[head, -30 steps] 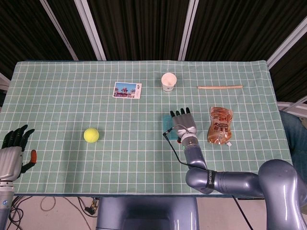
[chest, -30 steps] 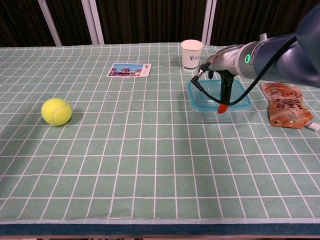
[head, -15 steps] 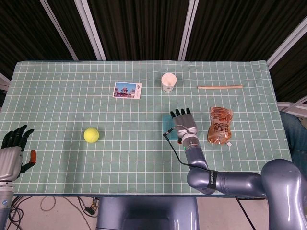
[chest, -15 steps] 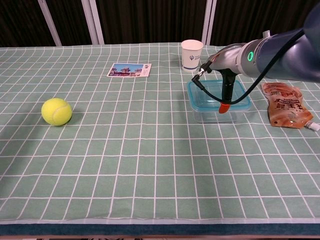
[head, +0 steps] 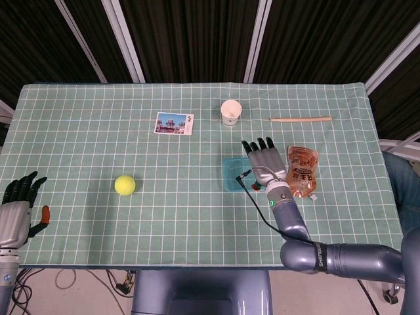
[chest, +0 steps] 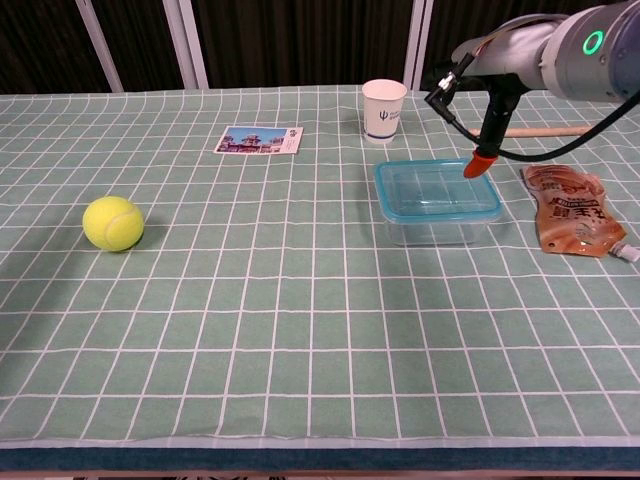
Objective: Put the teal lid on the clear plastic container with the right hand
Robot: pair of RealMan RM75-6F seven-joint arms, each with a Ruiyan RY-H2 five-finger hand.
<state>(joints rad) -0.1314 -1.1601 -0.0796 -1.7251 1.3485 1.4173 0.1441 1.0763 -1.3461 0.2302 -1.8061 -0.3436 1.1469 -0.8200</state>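
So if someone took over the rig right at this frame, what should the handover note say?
Right hand: lifted above the right edge of the container, fingers spread, holding nothing.
Left hand: open and idle at the near left corner of the table.
Container: on the cloth between the paper cup and the brown pouch, with the teal lid sitting on top, its rim lined up all round.
Done: lid placed and released.
Left: whether it is pressed fully shut cannot be told from here; check the seal, then pull the right arm back.
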